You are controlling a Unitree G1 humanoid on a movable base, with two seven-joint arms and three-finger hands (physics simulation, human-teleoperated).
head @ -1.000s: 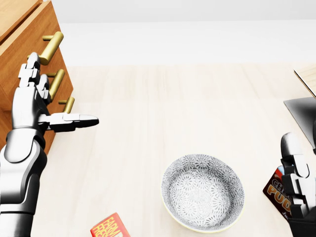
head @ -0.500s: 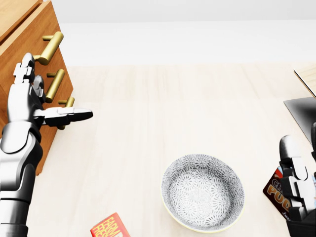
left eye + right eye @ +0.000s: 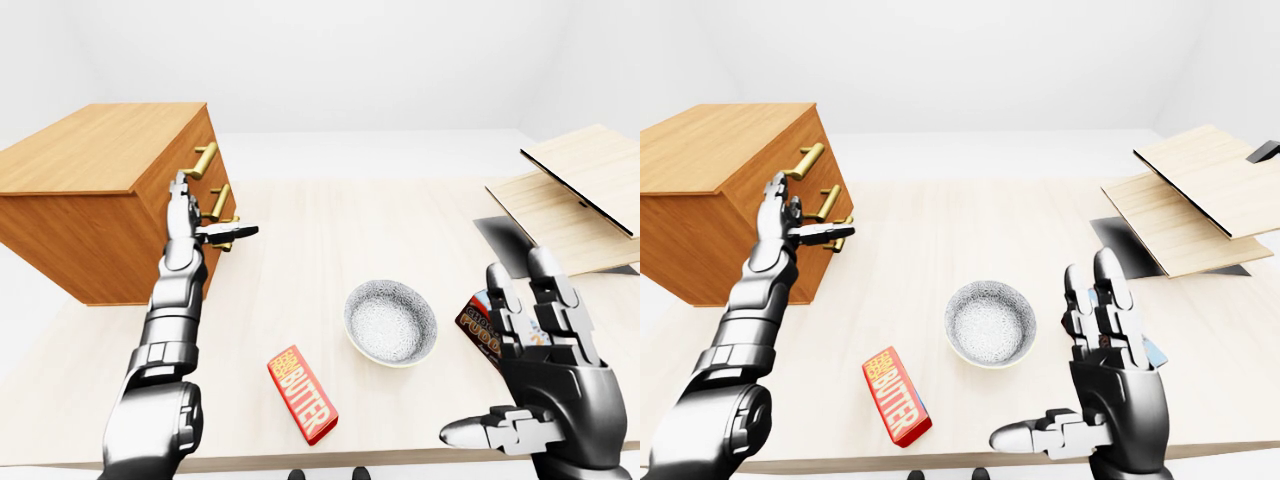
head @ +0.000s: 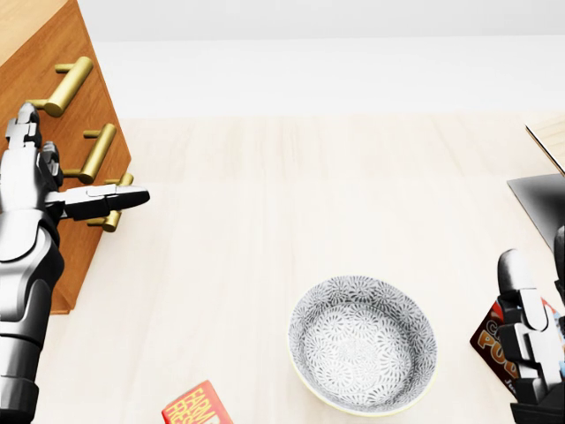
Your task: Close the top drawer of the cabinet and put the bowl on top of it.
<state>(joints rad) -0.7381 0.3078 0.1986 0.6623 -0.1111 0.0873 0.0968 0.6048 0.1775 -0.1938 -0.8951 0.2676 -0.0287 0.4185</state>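
The wooden cabinet [image 3: 100, 190] stands at the left of the table. Its top drawer, with a brass handle [image 4: 62, 86], looks level with the drawers below it. My left hand [image 4: 55, 177] is open and flat against the drawer fronts, below the top handle, with the thumb pointing right. The patterned grey bowl [image 4: 362, 344] sits upright on the table at the lower middle, with neither hand touching it. My right hand [image 3: 525, 360] is open with its fingers raised, to the right of the bowl and nearer the view's bottom.
A red butter box [image 3: 302, 394] lies left of the bowl near the table's lower edge. A dark pudding box [image 4: 496, 340] is partly hidden behind my right hand. Light wooden boards [image 3: 570, 190] and a dark panel [image 4: 543, 208] are at the right.
The top drawer's handle has moved left, back in line with the lower handles. My left hand followed it leftward, still open. The bowl and the right hand have hardly moved.
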